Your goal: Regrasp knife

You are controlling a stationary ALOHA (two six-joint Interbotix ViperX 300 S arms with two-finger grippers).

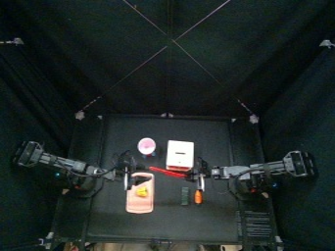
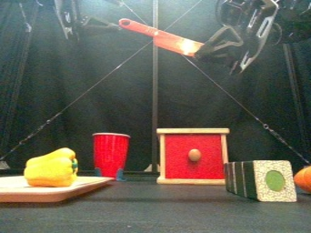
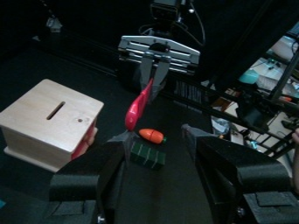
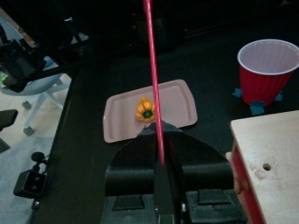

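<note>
The knife [image 2: 158,35] is a thin bright red stick held high above the table, tilted. My right gripper [image 2: 209,43] is shut on one end of it. In the right wrist view the knife [image 4: 153,70] runs straight out from the shut right gripper [image 4: 160,142]. In the left wrist view the knife [image 3: 140,101] points towards my left gripper [image 3: 158,157], which is open and empty, with the free end short of its jaws. In the top view the knife [image 1: 165,171] hangs between the left gripper [image 1: 118,177] and the right gripper [image 1: 203,175].
A pinkish slab [image 1: 140,201] carrying a yellow pepper [image 2: 51,167] lies at front left. A red cup [image 2: 111,153] and a wooden box [image 2: 194,155] stand mid-table. A green-and-black block [image 2: 260,179] stands front right; an orange toy carrot [image 1: 197,196] lies near it.
</note>
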